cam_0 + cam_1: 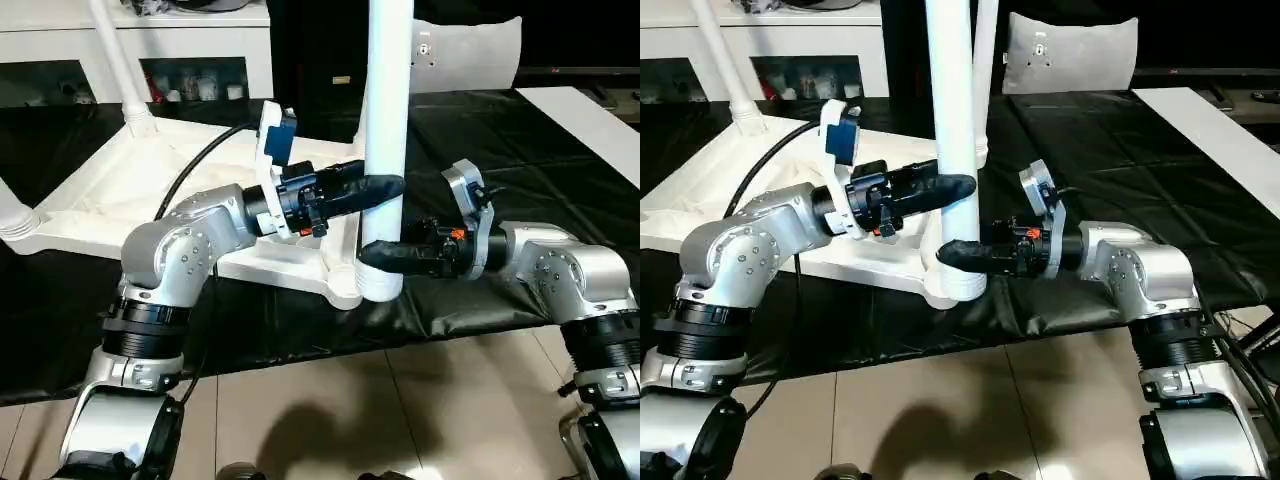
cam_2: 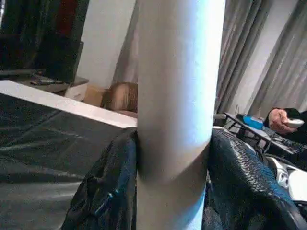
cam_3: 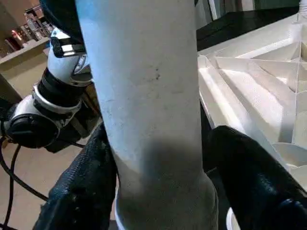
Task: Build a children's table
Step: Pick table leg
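Left eye view: both grippers on one upright table leg.

Upside down on the black-covered counter (image 1: 560,190) lies the white table top (image 1: 120,190), ribbed side up. Beside its near corner socket a white leg (image 1: 388,120) is held upright in the air. The left gripper (image 1: 385,188) is clamped on this leg higher up. The right gripper (image 1: 372,256) sits lower, just above the leg's lower end, one finger on each side of the leg; whether they press it I cannot tell.
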Robot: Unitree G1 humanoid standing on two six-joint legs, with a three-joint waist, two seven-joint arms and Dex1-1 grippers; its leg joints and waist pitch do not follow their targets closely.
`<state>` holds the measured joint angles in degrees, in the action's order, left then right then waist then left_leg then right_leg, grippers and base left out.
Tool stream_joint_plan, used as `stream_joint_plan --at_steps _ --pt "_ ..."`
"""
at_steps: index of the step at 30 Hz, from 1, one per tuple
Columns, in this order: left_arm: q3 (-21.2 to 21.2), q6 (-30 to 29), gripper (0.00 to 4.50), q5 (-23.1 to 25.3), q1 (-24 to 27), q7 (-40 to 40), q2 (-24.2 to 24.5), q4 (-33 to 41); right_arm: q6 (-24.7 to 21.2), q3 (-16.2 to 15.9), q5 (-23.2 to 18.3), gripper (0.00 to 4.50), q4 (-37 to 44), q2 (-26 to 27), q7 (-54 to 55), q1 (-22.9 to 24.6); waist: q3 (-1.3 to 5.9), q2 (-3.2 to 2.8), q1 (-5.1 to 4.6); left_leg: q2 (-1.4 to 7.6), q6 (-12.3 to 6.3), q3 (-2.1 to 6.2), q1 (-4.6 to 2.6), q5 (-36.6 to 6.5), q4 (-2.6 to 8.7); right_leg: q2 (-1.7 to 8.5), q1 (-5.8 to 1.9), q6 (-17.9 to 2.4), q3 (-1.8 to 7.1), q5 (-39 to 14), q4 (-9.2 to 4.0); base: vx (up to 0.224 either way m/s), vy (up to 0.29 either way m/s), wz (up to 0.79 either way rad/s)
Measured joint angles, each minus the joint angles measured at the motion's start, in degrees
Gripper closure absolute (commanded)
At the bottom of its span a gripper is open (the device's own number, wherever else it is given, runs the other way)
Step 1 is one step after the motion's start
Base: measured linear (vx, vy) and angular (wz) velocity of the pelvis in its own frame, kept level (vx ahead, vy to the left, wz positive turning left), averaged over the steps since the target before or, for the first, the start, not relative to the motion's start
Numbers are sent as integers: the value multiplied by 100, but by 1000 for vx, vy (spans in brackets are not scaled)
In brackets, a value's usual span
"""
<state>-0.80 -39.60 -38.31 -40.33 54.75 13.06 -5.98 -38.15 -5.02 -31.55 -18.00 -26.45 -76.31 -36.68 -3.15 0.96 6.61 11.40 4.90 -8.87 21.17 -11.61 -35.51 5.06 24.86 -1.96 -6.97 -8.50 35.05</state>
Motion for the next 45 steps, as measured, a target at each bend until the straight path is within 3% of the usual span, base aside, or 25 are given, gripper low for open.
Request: stream_joint_plan --at_steps 11,12,13,16,19,23,27,36,45 --pt "6 132 261 154 20 -253 -123 -127 113 -6 82 243 106 79 185 53 2 -3 -3 0 0 0 -1 0 -1 0 -1 0 0 0 0 0 0 0" --pt "24 246 206 198 38 -298 -176 -152 179 21 96 252 105 143 289 63 2 -3 -3 0 1 0 -1 0 -1 0 -1 0 0 0 0 0 0 0" --pt "51 293 193 222 44 -379 -228 -171 247 44 126 253 99 206 393 65 2 -3 -8 0 1 0 -1 0 0 0 -1 0 0 0 0 0 0 0" --pt "88 551 186 349 45 -629 -295 -173 421 63 318 257 56 366 768 70 2 -3 -24 1 5 1 -2 2 0 -1 -1 0 0 1 1 0 0 0" --pt "192 875 150 517 74 -954 -392 -160 530 50 472 257 -30 447 1003 116 2 -3 -17 1 5 1 0 2 0 -1 -1 1 0 1 0 0 0 0" --pt "223 1275 149 907 162 -1624 -664 -13 747 32 660 257 -71 678 1482 127 1 2 -18 1 5 1 1 2 -1 -1 -1 1 0 1 -1 0 0 0" --pt "186 1626 185 1352 163 -2363 -921 3 930 46 763 257 -289 918 1912 88 1 2 -19 2 6 1 0 3 0 -1 -1 2 0 1 -1 0 0 0" --pt "194 1710 263 1446 198 -2821 -1247 3 1114 68 886 257 -467 974 2096 47 0 7 -20 2 6 1 3 3 0 -1 1 3 0 2 -2 0 0 0" --pt "100 1748 272 1549 203 -2951 -1252 4 1186 72 927 257 -536 984 2119 47 0 9 -21 2 6 1 3 3 0 -1 1 3 0 2 -2 0 0 0"
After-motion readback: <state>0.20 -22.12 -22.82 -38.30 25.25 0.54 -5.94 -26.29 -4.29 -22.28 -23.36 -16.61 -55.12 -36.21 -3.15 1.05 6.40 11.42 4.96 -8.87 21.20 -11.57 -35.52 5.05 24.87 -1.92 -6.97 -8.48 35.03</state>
